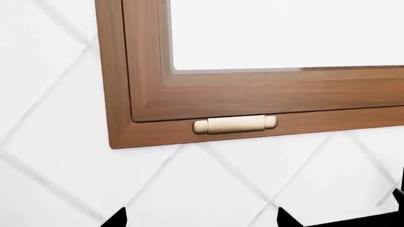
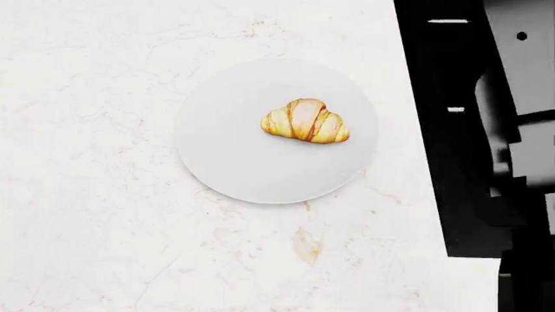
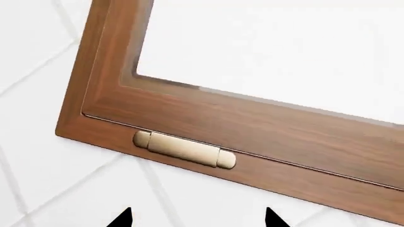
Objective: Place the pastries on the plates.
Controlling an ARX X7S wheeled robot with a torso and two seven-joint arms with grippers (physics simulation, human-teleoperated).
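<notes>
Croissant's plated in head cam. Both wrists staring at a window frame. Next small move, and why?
Probably pan the head to look for the remaining pastry and plate. The croissant already lies on the white plate, no other pastry shows, and both wrist cameras see only a wooden window frame on a tiled wall.

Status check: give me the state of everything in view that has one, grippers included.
croissant: lying on the white plate, right of its centre
white plate: flat on the marble counter
left gripper: open, holding nothing
right gripper: open, holding nothing
window: shut
</notes>
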